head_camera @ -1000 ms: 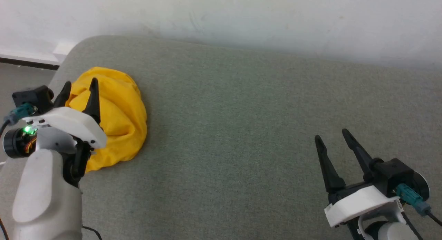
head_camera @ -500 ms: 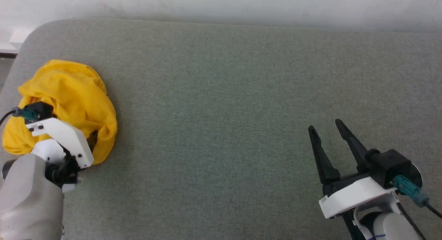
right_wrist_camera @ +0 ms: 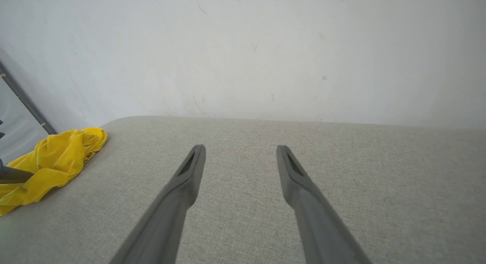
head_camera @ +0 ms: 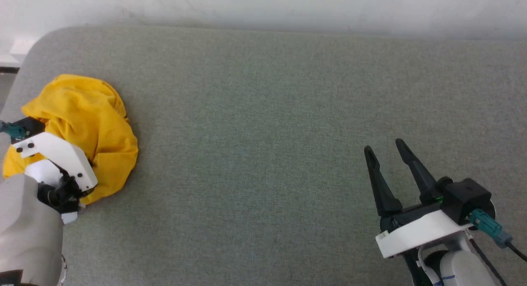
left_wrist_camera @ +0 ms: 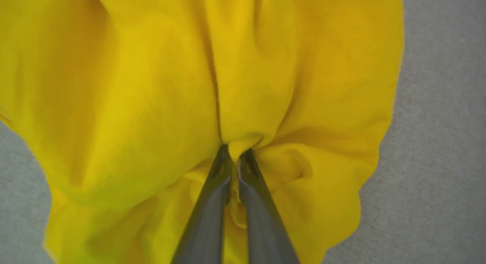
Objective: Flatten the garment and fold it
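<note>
Lying bunched, the garment (head_camera: 94,125) runs lengthwise toward the wall (head_camera: 263,6).

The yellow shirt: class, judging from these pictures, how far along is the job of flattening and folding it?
Done: nothing yet. The shirt lies in a crumpled heap at the left end of the grey cushion. In hand: the left gripper is shut on a fold of it. Left: spreading it flat, then every fold. The right gripper hangs open, well apart from the shirt.
</note>
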Robot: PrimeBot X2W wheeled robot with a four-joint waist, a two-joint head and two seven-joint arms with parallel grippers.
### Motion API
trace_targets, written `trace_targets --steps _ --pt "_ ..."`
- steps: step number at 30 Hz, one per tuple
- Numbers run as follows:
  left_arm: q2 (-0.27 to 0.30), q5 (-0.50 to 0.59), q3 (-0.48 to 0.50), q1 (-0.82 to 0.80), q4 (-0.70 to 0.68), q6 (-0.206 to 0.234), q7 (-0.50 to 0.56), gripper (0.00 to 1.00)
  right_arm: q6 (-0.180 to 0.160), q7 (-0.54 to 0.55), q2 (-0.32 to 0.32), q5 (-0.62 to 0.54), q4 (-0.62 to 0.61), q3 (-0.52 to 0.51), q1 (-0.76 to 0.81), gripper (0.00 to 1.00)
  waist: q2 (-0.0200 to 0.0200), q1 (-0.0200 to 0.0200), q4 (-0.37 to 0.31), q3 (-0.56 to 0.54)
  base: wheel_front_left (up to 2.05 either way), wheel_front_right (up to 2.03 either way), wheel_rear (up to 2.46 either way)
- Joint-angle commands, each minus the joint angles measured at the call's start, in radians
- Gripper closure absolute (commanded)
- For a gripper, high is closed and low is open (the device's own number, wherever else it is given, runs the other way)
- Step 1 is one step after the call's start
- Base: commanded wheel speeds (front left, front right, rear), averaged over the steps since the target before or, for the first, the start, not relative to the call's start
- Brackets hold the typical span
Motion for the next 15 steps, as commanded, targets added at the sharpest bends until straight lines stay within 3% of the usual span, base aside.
trace_targets --steps 1,11,15 --pt "0.012 0.017 -0.011 0.023 0.004 0.007 -0.037 1.0 -0.001 -0.007 0.001 0.008 0.008 0.0 0.005 0.0 0.0 -0.0001 0.011 -0.039 0.0 0.0 0.0" --pt "0.07 0.159 -0.075 -0.048 -0.215 -0.018 -0.538 1.0 -0.001 -0.026 0.001 0.03 0.02 -0.027 0.064 0.0 0.0 -0.0001 0.025 -0.171 0.0 0.0 0.0" --pt "0.071 0.21 -0.11 -0.08 -0.296 -0.025 -0.686 1.0 -0.001 -0.03 0.001 0.031 0.001 -0.054 0.088 0.0 0.0 -0.0001 0.009 -0.205 0.0 0.0 0.0"
